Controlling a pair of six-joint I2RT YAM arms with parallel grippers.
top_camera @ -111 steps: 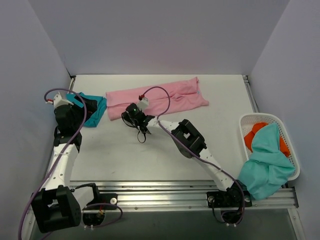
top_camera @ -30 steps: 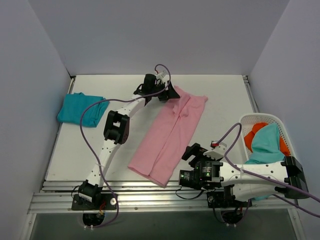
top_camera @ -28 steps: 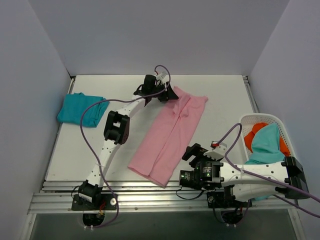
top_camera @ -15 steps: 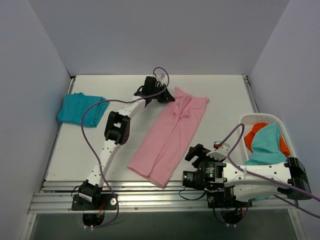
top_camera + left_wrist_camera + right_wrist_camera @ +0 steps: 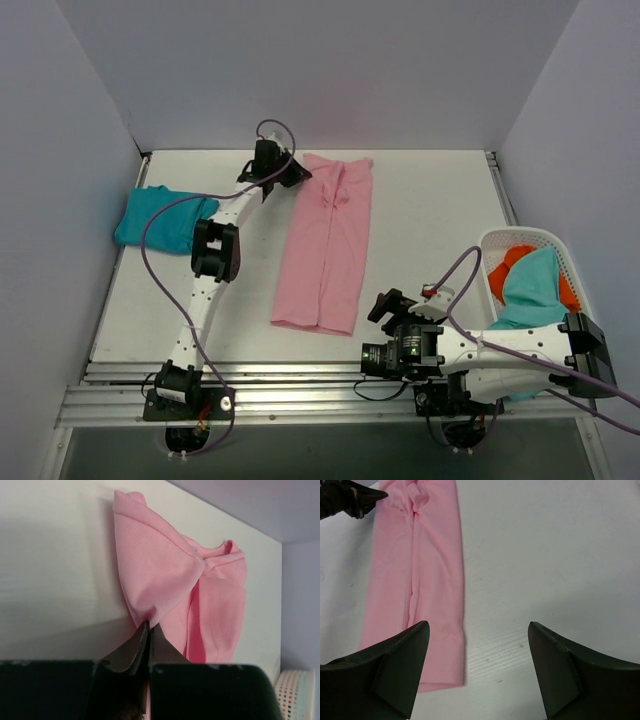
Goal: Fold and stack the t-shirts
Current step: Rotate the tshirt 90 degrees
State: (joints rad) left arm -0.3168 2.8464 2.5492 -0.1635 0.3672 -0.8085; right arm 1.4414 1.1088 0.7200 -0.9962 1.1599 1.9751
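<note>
While the left gripper (image 5: 148, 625) pinches the pink t-shirt (image 5: 328, 245), the right gripper (image 5: 476, 626) gapes near the basket (image 5: 582, 288).

The left arm (image 5: 203, 292) stretches almost straight from its base towards the far side, elbow joint midway. Its gripper (image 5: 149, 628) is pinched tight on a corner of the pink t-shirt (image 5: 165, 575). The right arm (image 5: 500, 350) lies folded low by its base, forearm pointing left, its gripper (image 5: 477, 626) spread wide with nothing between the fingers.

Orange cloth (image 5: 503, 263) half under mint shirt (image 5: 535, 300)
</note>
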